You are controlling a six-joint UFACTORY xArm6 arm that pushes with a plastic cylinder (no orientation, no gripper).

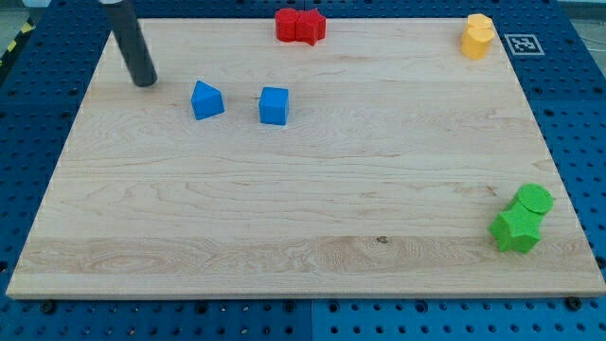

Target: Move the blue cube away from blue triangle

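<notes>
The blue cube point(274, 105) sits on the wooden board point(303, 189) in the upper left part of the view. The blue triangle point(206, 99) lies just to its left, a small gap between them. My tip point(145, 81) rests on the board to the left of the blue triangle and slightly higher in the view, apart from both blue blocks. The dark rod leans up toward the view's top left.
Two red blocks point(299, 26) sit together at the top edge. Two yellow blocks point(477, 37) sit at the top right corner. A green cylinder point(534, 200) and a green star-like block point(516, 230) sit at the right edge, low.
</notes>
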